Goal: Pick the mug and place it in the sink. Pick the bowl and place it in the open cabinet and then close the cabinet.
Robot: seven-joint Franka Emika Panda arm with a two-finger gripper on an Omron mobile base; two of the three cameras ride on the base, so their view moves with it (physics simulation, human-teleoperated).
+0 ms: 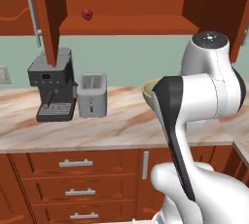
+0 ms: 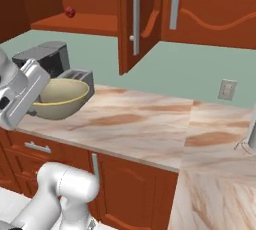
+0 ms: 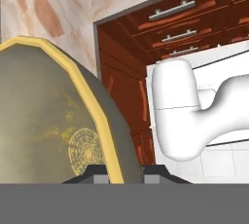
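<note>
The olive-gold bowl [image 3: 48, 121] has a yellow rim, and my gripper [image 3: 119, 170] is shut on that rim, one fingertip inside and one outside. In the right base view the bowl [image 2: 59, 98] hangs tilted at the end of my white hand, low by the counter's left front. In the left base view a sliver of the bowl [image 1: 148, 89] peeks out behind my forearm. The cabinet [image 1: 126, 23] stands open above, its door [image 1: 51, 18] swung out toward me and its shelf [image 2: 80, 24] bare wood. The mug and the sink are out of view.
A dark coffee machine [image 1: 53, 86] and a silver toaster [image 1: 92, 100] stand on the marble counter [image 1: 121, 121] under the cabinet. A small red round thing [image 1: 86, 14] sits on the cabinet shelf. Drawers [image 1: 75, 163] run below the counter. The open door [image 2: 134, 19] juts over the counter.
</note>
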